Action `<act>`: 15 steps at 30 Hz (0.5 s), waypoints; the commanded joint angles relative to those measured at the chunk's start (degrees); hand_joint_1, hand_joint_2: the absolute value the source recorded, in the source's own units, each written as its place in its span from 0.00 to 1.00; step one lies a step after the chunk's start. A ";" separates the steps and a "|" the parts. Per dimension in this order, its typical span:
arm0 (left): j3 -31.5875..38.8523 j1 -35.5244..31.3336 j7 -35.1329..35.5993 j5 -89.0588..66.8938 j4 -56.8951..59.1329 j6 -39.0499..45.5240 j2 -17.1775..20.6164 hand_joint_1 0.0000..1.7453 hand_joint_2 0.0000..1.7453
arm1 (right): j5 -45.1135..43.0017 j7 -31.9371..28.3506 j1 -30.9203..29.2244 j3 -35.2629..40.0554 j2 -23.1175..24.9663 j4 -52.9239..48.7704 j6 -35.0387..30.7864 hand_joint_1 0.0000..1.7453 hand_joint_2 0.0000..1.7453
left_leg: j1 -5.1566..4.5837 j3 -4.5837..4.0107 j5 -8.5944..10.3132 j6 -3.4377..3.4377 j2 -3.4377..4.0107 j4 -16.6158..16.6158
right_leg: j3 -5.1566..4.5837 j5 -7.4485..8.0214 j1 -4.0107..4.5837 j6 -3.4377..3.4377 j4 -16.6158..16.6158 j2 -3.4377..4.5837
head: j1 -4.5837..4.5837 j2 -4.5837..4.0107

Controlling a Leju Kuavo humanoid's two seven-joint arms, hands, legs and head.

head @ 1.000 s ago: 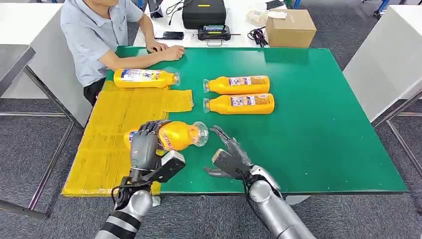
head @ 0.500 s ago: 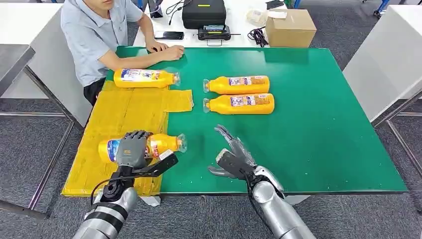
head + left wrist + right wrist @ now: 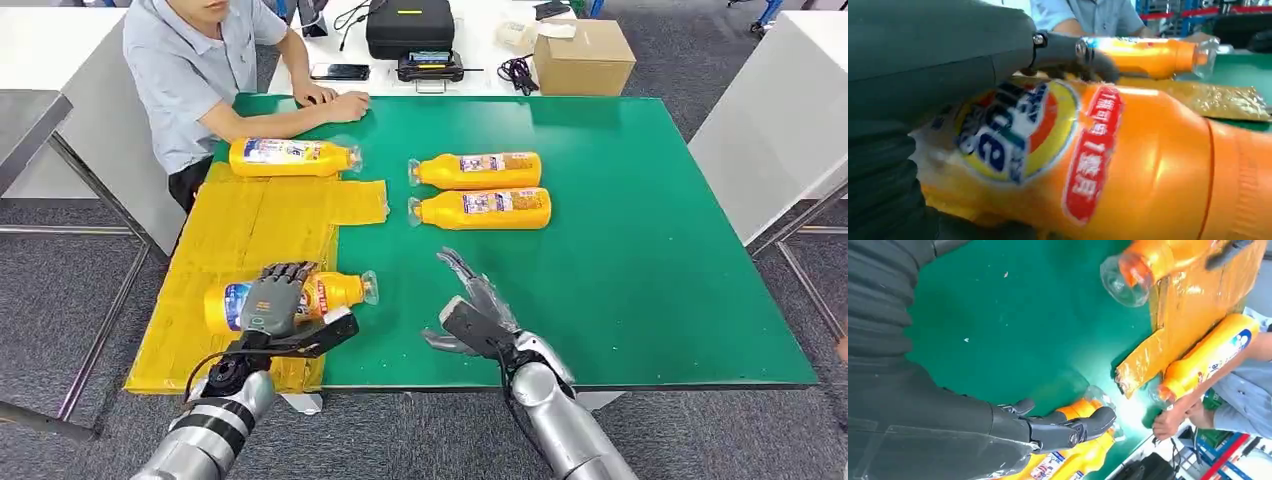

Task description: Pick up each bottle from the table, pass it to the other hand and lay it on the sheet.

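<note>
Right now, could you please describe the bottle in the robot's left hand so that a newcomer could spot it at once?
Start at the green table and find the yellow sheet covering its left side. Near the sheet's front edge lies an orange bottle, cap pointing right towards the green. Unlike the other three bottles, it has the left hand wrapped over its middle, dark fingers across the label.

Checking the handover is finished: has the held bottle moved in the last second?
Yes. The bottle in the left robot hand went left and down onto the yellow sheet.

Legible text on bottle (image 3: 1088, 165) label.
</note>
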 commanded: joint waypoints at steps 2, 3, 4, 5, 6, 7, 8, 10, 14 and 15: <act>-0.33 -2.74 1.07 0.67 7.49 -5.29 0.62 0.00 1.00 | 0.49 0.06 -0.99 -1.38 -0.97 0.72 0.62 0.00 1.00 | 0.05 0.26 -0.08 -0.11 0.08 -0.04 | 0.26 -0.05 0.06 -0.14 -0.05 0.04 | 0.00 0.00; -0.53 -2.74 1.31 0.57 7.86 -5.52 0.59 0.00 1.00 | 0.52 0.07 -1.03 -1.44 -0.97 0.73 0.66 0.00 1.00 | 0.10 0.32 -0.09 -0.14 0.10 -0.04 | 0.34 -0.05 0.11 -0.17 -0.09 0.06 | 0.02 0.00; -0.58 -2.86 1.07 0.70 8.12 -5.98 0.64 0.00 1.00 | 0.54 0.07 -1.01 -1.53 -1.01 0.76 0.67 0.00 1.00 | 0.03 0.29 -0.05 -0.09 0.12 -0.04 | 0.28 -0.02 0.04 -0.12 -0.05 0.09 | -0.02 0.00; -0.56 -2.72 1.07 0.70 8.22 -6.03 0.73 0.00 1.00 | 0.54 0.07 -1.02 -1.56 -1.04 0.76 0.67 0.00 1.00 | 0.05 0.35 -0.07 -0.12 0.13 -0.04 | 0.34 -0.03 0.06 -0.15 -0.06 0.08 | 0.00 0.00; -0.66 -2.86 1.13 0.68 8.52 -6.48 0.75 0.00 1.00 | 0.56 0.08 -1.02 -1.56 -1.05 0.76 0.66 0.00 1.00 | 0.10 0.39 -0.10 -0.15 0.14 0.00 | 0.39 -0.04 0.11 -0.20 -0.05 0.09 | 0.00 0.00; -0.66 -2.86 1.13 0.68 8.52 -6.48 0.75 0.00 1.00 | 0.56 0.08 -1.02 -1.56 -1.05 0.76 0.66 0.00 1.00 | 0.02 0.32 -0.03 -0.08 0.07 -0.06 | 0.32 -0.01 0.03 -0.11 -0.05 0.04 | 0.00 0.00; -0.66 -2.86 1.13 0.68 8.52 -6.48 0.75 0.00 1.00 | 0.56 0.08 -1.02 -1.56 -1.05 0.76 0.66 0.00 1.00 | 0.07 0.38 -0.06 -0.13 0.13 -0.04 | 0.37 -0.01 0.08 -0.16 -0.06 0.09 | 0.00 0.00; -0.79 -2.81 0.30 1.15 8.79 -6.86 0.80 0.00 1.00 | 0.81 0.10 -0.89 -1.71 -1.16 0.59 0.69 0.00 1.00 | 0.10 0.43 -0.07 -0.15 0.14 -0.03 | 0.44 -0.01 0.11 -0.19 -0.08 0.09 | 0.00 0.00; -1.65 -2.22 -0.42 1.28 7.80 -5.53 0.43 0.00 1.00 | 1.16 0.14 -0.62 -2.06 -1.31 0.41 0.69 0.00 1.00 | 0.10 0.56 -0.07 -0.16 0.13 -0.05 | 0.55 -0.02 0.11 -0.20 -0.09 0.08 | 0.00 0.00; -2.47 -1.90 -0.67 0.82 7.00 -4.16 0.40 0.00 1.00 | 1.26 0.14 -0.49 -2.20 -1.32 0.32 0.65 0.00 1.00 | 0.04 0.54 -0.05 -0.10 0.10 -0.05 | 0.53 -0.02 0.05 -0.13 -0.06 0.06 | 0.00 0.00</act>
